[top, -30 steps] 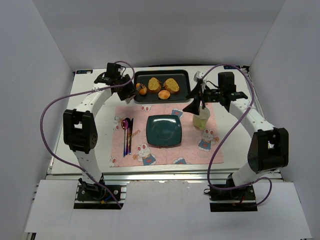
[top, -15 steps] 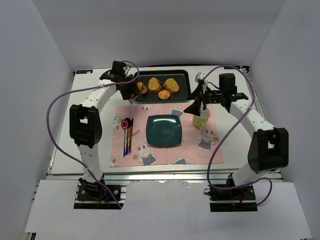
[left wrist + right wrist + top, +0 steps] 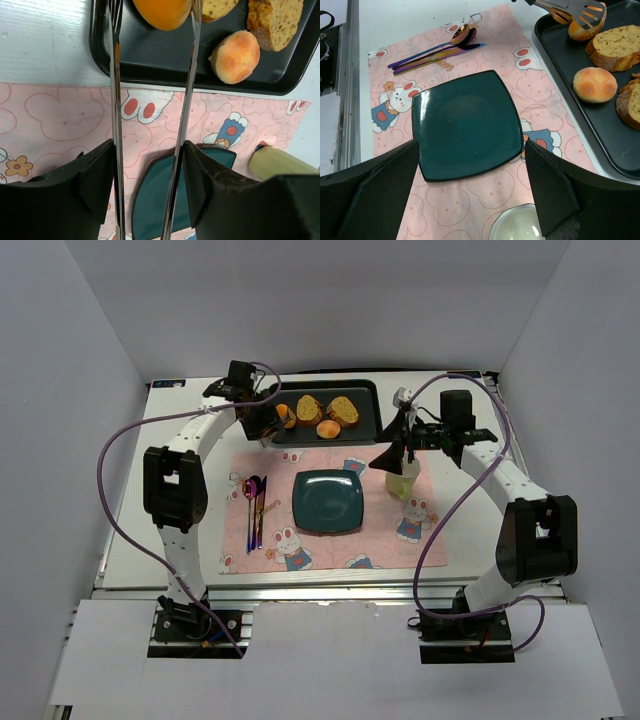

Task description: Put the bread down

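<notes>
Fingers (image 3: pixel 95 185) of the left gripper (image 3: pixel 147 145) are clamping the tongs (image 3: pixel 116 100), whose tips are open around the bread (image 3: pixel 162 10) over the left end of the tray (image 3: pixel 150 60). I cannot tell whether the bread is riding clear of the tray floor. The right gripper (image 3: pixel 470 147) is hanging spread wide and holding nothing.

The bread is smooth and is sitting right out at the tong tips, so an off-centre squeeze is risking a slip. Travelling low is risking a snag on the tray's near rim. A slice (image 3: pixel 217 7) is crowding the right tine.

The plate (image 3: pixel 465 125) is lying bare just beyond that rim, with cutlery (image 3: pixel 435 52) to its left and a cup (image 3: pixel 517 225) to its right.
</notes>
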### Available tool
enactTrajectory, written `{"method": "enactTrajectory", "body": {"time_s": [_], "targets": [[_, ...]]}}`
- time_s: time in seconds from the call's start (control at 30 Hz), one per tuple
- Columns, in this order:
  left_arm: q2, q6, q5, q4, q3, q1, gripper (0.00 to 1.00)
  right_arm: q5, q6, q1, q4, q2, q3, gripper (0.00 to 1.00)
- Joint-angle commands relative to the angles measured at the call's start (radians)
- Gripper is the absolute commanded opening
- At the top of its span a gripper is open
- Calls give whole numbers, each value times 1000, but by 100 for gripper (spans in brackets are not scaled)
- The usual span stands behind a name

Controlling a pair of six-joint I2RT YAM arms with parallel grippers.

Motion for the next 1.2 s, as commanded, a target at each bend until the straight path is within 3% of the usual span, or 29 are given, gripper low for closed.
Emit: {"method": "enactTrajectory", "body": {"time_s": [0.0,0.47,0.57,0.77,0.93,1.17], "targets": [[-6,-3,-11,-13,40,-6,64,-40,15,-14,41,-41,-10,90],[33,-42,32,45,37,-6,61,-57,33,-26,60,-41,-24,89],[37,-49,39,53,36,-6,55,-55,33,-26,60,-42,-27,89],[16,-52,58,61,30,-1,28,-58,35,-31,55,-47,-30,89],[-29,-52,70,62,17,5,12,-60,38,-31,57,-45,-29,90],[-139,-35,90,61,-7,6,1,-61,41,-31,52,-51,-26,89]]}}
